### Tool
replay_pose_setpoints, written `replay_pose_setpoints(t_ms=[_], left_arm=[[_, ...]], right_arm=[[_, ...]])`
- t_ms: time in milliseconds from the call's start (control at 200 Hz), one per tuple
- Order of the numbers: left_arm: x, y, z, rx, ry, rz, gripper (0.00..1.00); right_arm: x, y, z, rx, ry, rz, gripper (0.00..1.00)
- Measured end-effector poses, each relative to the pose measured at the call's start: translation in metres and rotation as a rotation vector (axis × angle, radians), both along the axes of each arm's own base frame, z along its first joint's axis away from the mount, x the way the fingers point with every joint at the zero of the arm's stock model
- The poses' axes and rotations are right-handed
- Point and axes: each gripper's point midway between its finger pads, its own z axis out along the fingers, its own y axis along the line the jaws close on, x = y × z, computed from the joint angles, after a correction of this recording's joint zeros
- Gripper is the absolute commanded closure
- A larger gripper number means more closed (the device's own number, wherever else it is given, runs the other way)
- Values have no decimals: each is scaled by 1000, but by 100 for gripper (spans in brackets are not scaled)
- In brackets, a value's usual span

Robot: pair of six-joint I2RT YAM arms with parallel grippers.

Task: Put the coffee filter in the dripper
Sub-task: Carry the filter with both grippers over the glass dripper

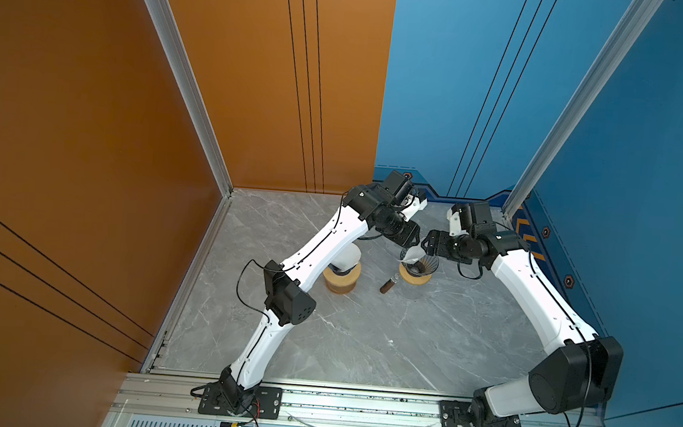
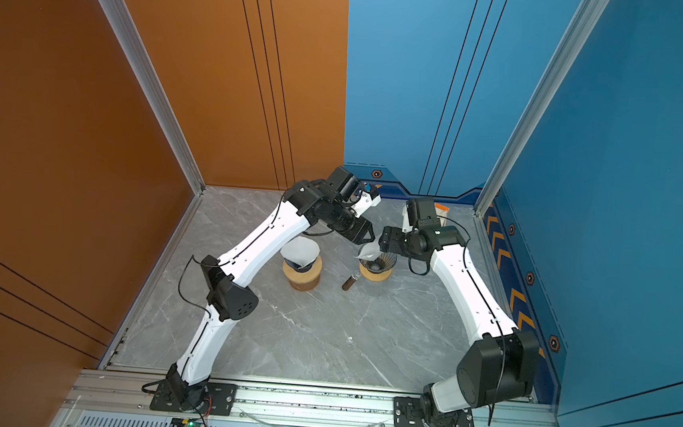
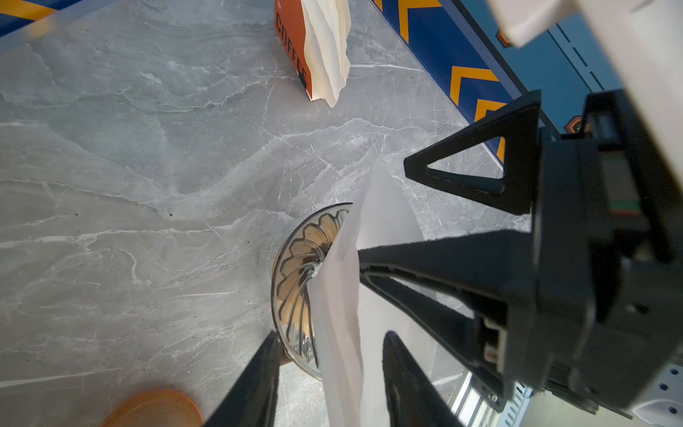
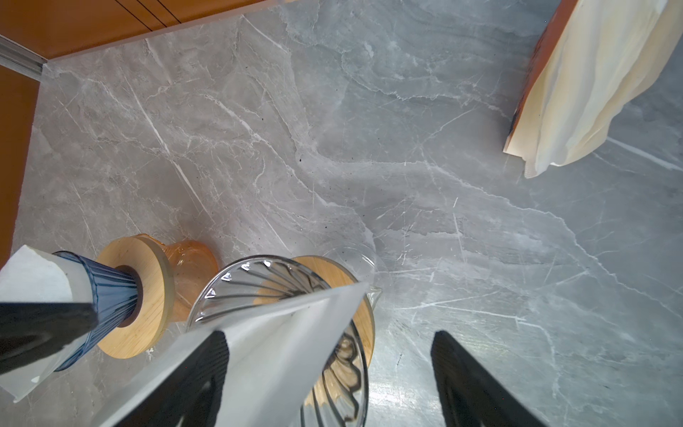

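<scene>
Coffee filter (image 1: 411, 253) shows in both top views only as a small white flap leaning in the glass dripper (image 1: 426, 266). The left gripper (image 1: 412, 240) and right gripper (image 1: 427, 245) crowd over it, their jaws too small to read there.

From the left wrist, the paper stands on edge in the dripper between the left jaws. They are released: glass shows between one finger (image 3: 258, 377) and the paper. An orange box (image 3: 292, 55) is cut off by the frame.

From the right wrist, the right jaws are spread wide. One finger (image 4: 199, 373) is half wrapped by paper, the other is over bare desk (image 4: 480, 222). A blue dripper (image 4: 107, 292) sits partly behind a blurred black finger.
</scene>
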Motion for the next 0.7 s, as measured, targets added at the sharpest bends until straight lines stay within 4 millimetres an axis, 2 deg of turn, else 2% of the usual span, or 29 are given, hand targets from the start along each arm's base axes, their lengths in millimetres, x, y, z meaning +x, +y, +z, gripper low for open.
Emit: replay_pose_setpoints(t_ms=[155, 340, 521, 701], left_arm=[[3, -2, -10, 7, 25, 20, 62], [6, 0, -12, 11, 35, 48, 66], [7, 0, -12, 6, 44, 65, 74], [7, -1, -12, 2, 43, 66, 79]], right_arm=[[0, 1, 0, -27, 15, 41, 27], [4, -2, 8, -82, 34, 72, 39], [3, -3, 0, -106, 81, 87, 55], [1, 3, -4, -69, 124, 86, 66]])
